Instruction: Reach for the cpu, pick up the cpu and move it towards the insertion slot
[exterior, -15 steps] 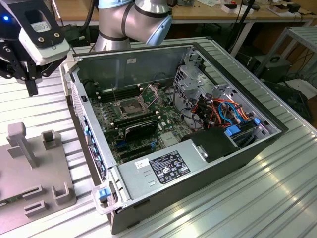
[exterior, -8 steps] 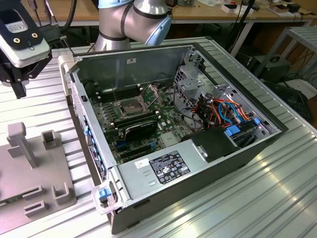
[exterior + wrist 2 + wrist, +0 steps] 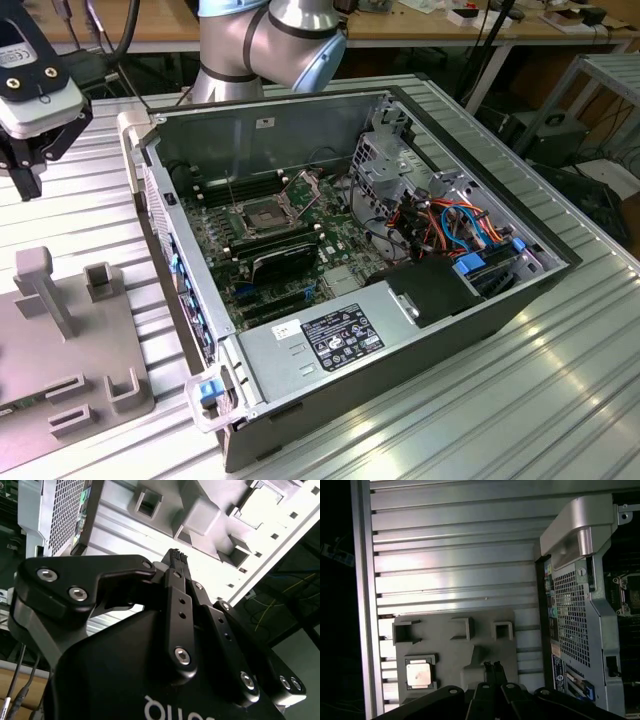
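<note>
Gripper [image 3: 28,180] first, high at the exterior view's left, hanging over the grey fixture [image 3: 100,350] on the table beside the case [image 3: 300,120]. Both wrist views put the claw [image 3: 492,666] clenched, tips pressed together with nothing between them. Down on the fixture, the cpu [image 3: 418,674] lies flat in its square pocket near one corner, pale face up, well apart from the tips, which hover over the middle of the plate. So this is the reach, and early in it: no contact, no grasp, nothing lifted. Over to the case, lid off, board exposed. The slot [image 3: 262,218] sits near the middle of the board, dark centre showing, and its metal plate [image 3: 305,185] looks tipped up, so the socket appears ready. All of the pick and the carry across the case wall is left to do
</note>
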Action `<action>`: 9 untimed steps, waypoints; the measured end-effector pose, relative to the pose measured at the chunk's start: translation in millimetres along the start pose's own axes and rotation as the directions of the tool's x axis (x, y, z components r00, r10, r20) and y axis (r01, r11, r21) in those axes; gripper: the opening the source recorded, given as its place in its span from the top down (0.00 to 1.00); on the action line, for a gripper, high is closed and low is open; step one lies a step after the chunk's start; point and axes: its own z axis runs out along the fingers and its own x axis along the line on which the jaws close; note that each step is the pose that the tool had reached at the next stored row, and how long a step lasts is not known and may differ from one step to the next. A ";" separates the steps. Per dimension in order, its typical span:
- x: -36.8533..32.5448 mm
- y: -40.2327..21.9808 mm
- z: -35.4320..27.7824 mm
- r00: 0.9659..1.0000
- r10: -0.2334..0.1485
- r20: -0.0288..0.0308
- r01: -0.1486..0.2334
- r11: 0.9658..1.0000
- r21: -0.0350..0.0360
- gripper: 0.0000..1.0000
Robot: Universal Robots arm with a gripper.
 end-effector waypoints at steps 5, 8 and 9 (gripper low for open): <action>4.2 -2.2 0.6 1.000 0.000 0.000 0.000 1.000 0.000 0.89; 6.1 -3.0 0.8 1.000 0.000 0.000 0.000 1.000 0.000 0.89; 7.0 -3.2 0.9 1.000 0.000 0.000 0.000 1.000 0.000 0.89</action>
